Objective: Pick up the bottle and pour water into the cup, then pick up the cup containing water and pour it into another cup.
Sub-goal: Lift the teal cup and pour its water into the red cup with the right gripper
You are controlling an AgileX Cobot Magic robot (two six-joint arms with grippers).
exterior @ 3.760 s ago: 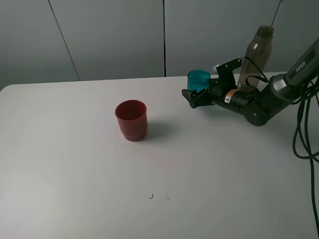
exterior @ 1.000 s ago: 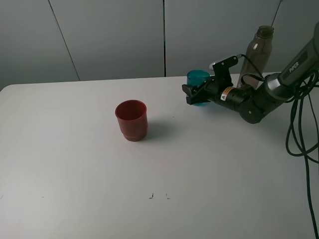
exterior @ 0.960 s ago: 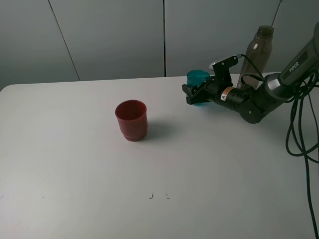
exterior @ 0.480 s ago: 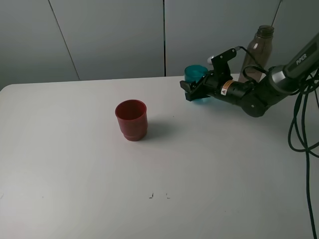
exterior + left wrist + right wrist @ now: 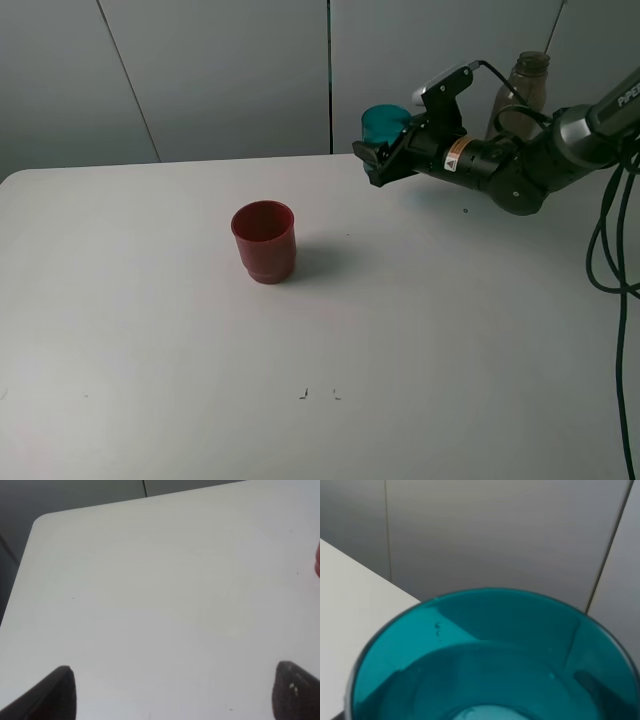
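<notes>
The teal cup [image 5: 381, 123] hangs upright above the table's far right part, with my right gripper [image 5: 376, 160] shut on its lower side. Up close in the right wrist view the cup [image 5: 490, 655] fills the picture, and water shows inside it. Behind the right arm stands the smoky bottle [image 5: 527, 75], only its lower part covered by the arm. The red cup [image 5: 264, 240] stands upright on the table, left of the held cup and nearer the front. My left gripper [image 5: 172, 695] is open over bare table, with a sliver of the red cup [image 5: 317, 562] at the picture's edge.
The white table [image 5: 150, 330] spreads wide around the red cup. Black cables [image 5: 605, 240] hang at the right edge. Grey wall panels [image 5: 220, 70] close off the back.
My right gripper has lifted the teal cup off the table and carried it up and slightly left. The bottle and the red cup have not moved.
</notes>
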